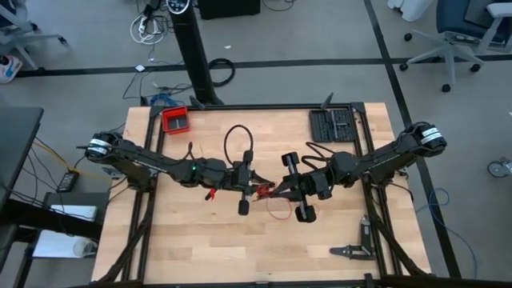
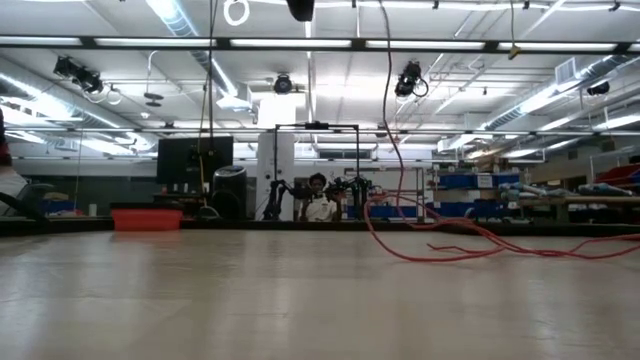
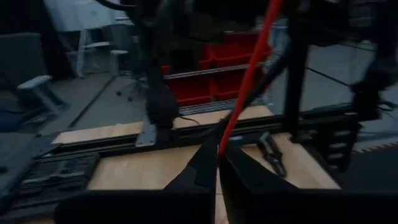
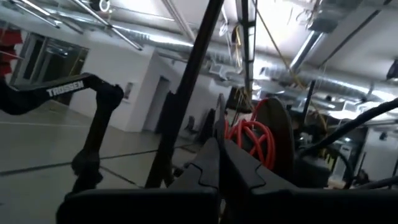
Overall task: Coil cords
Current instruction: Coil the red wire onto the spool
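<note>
Wooden surface (image 1: 200, 240), both arms meeting mid-board over the red cord (image 1: 276, 210).
Your left gripper (image 3: 218, 163) jaws pinch the cord beside the right gripper (image 1: 282, 189), whose jaws sit closed; keep tension gentle, wind loops evenly.

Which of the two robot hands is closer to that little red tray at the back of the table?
The left. The left gripper sits mid-table, diagonally in front of the red tray, toward the right arm's side. The right gripper lies just beyond it, farther from the tray.
</note>
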